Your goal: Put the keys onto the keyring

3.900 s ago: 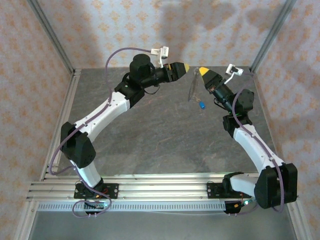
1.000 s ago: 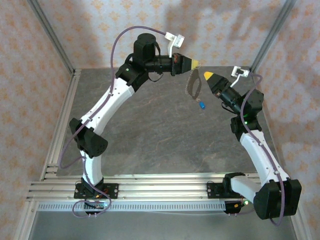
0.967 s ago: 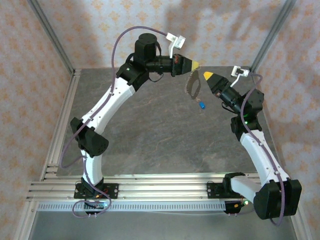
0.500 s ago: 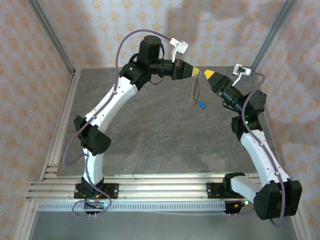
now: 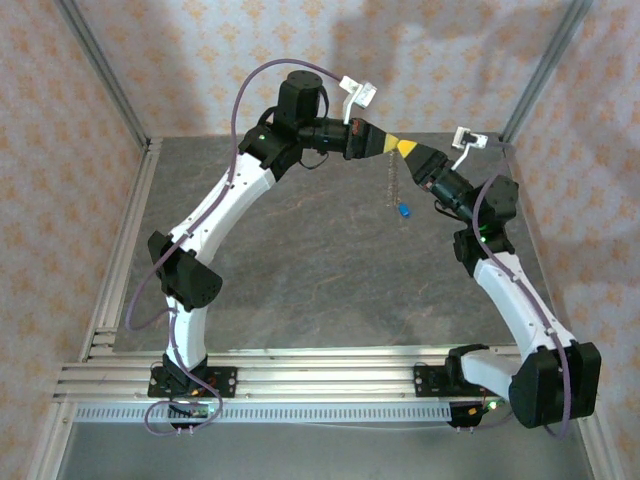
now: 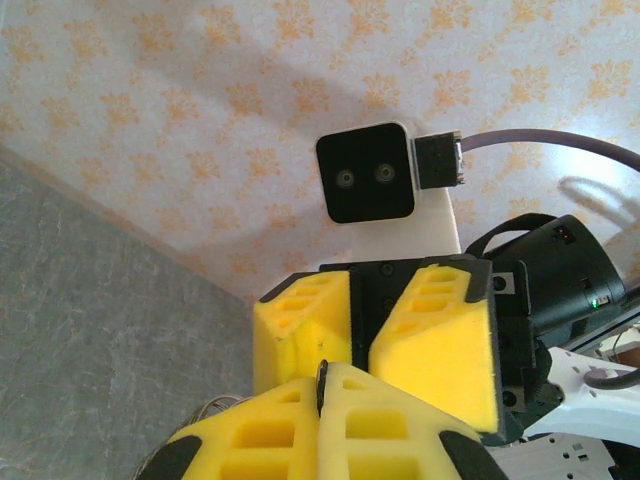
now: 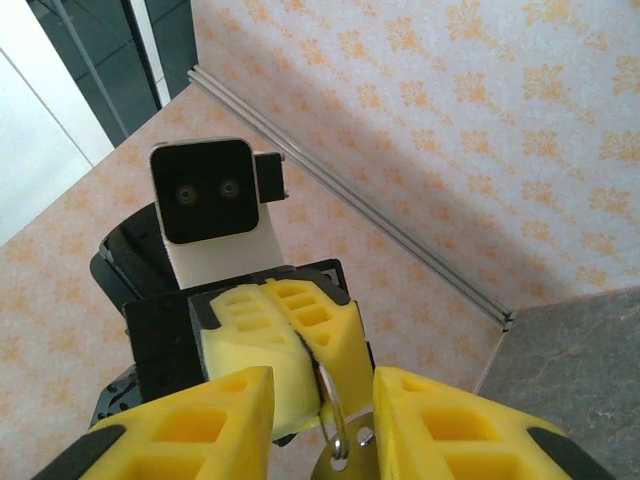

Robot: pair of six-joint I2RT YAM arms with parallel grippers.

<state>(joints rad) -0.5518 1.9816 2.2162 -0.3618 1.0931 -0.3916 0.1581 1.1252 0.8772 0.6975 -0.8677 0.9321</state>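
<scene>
Moving in since the earlier picture, the right gripper (image 5: 407,149) is now sitting tip to tip with the left gripper (image 5: 386,144), high above the far part of the table (image 5: 300,280). The left gripper is squeezing shut on the top of the keyring (image 5: 390,180). The keyring is hanging straight down in the air, and the blue key (image 5: 403,211) is lying on the table, apart from it. The right gripper's yellow fingers (image 7: 225,420) are standing a little apart, one on each side of the ring, and I cannot tell if they are touching it. Both arms are reaching up and forward, bending at the elbows and pointing their grippers at each other like a bridge. To do this step well, I think the left gripper should be keeping its pinch tight and holding very still while the right one is closing slowly on the thin wire beside it. Going fast could be making the ring swing, slip and drop.
</scene>
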